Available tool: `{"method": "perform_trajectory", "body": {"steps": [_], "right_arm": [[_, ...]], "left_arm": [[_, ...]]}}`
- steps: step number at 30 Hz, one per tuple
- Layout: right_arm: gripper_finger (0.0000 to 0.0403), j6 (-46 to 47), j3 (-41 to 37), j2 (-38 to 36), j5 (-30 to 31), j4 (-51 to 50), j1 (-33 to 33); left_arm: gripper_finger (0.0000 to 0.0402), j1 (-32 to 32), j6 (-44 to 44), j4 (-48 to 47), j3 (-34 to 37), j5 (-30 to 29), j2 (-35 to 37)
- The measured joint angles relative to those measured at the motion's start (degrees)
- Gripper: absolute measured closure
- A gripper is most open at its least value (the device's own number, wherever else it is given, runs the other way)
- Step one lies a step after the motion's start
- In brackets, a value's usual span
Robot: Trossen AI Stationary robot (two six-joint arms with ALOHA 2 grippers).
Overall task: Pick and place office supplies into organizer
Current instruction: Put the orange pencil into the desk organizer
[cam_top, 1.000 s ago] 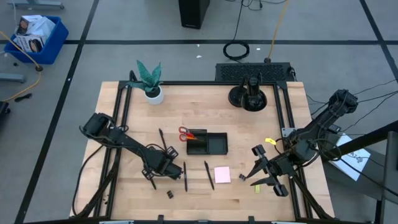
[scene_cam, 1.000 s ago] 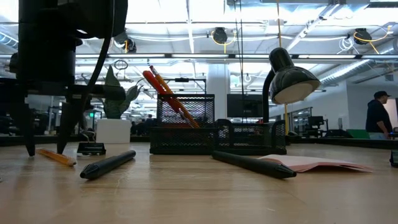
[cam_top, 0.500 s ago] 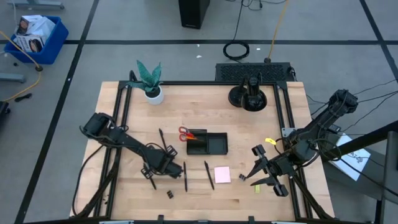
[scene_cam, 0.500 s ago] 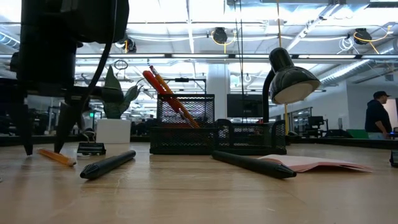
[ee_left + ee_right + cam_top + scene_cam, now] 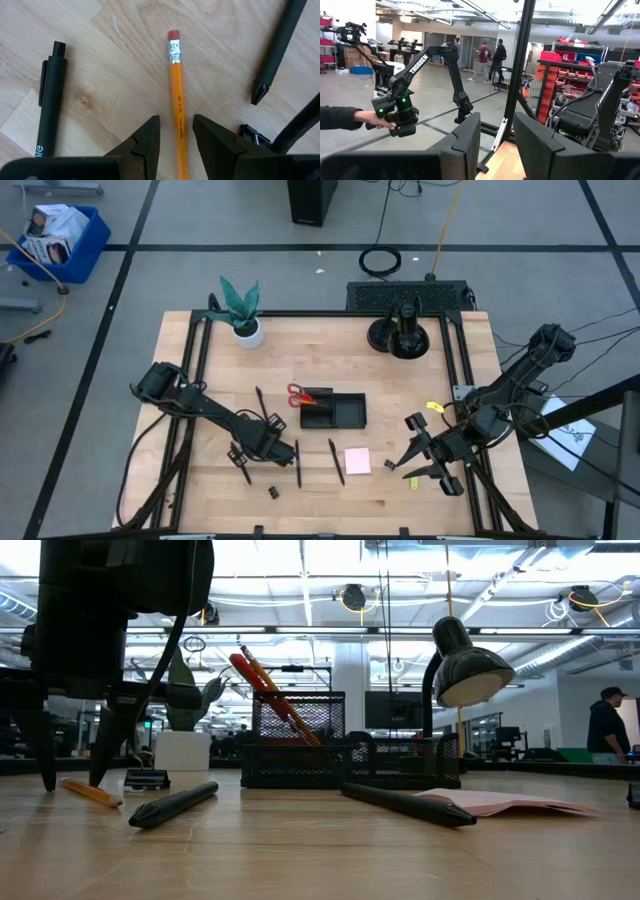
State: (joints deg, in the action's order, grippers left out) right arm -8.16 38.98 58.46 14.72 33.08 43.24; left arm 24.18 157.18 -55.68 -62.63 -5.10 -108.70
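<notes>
An orange pencil lies flat on the wooden table, eraser end pointing away from my left gripper. That gripper points down over it, open, one finger on each side of the shaft without touching; it shows at the near left of the table, with the pencil low between its fingers. The black organizer stands mid-table, with red-handled scissors and a pencil leaning out of its taller end. My right gripper waits raised at the table's right, open and holding nothing.
Black pens lie beside the left gripper, with another farther right. A binder clip, a pink sticky pad and a yellow-green piece lie near the front edge. A potted plant and lamp base stand at the back.
</notes>
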Motion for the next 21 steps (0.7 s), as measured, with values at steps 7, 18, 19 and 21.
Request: {"method": "perform_trajectory", "body": {"steps": [7, 18, 19, 21], "right_arm": [[0.0291, 0.0, 0.0, 0.0, 0.0, 0.0, 0.0], [0.0291, 0.0, 0.0, 0.0, 0.0, 0.0, 0.0], [0.0291, 0.0, 0.0, 0.0, 0.0, 0.0, 0.0], [0.0291, 0.0, 0.0, 0.0, 0.0, 0.0, 0.0]], "left_arm": [[0.0275, 0.0, -0.4, -0.1, 0.1, 0.2, -0.1], [0.0275, -0.1, -0.9, -0.2, 0.1, 0.4, -0.1], [0.0275, -0.1, -1.0, -0.2, 0.1, 0.4, -0.1], [0.0275, -0.1, -1.0, -0.2, 0.1, 0.4, -0.1]]}}
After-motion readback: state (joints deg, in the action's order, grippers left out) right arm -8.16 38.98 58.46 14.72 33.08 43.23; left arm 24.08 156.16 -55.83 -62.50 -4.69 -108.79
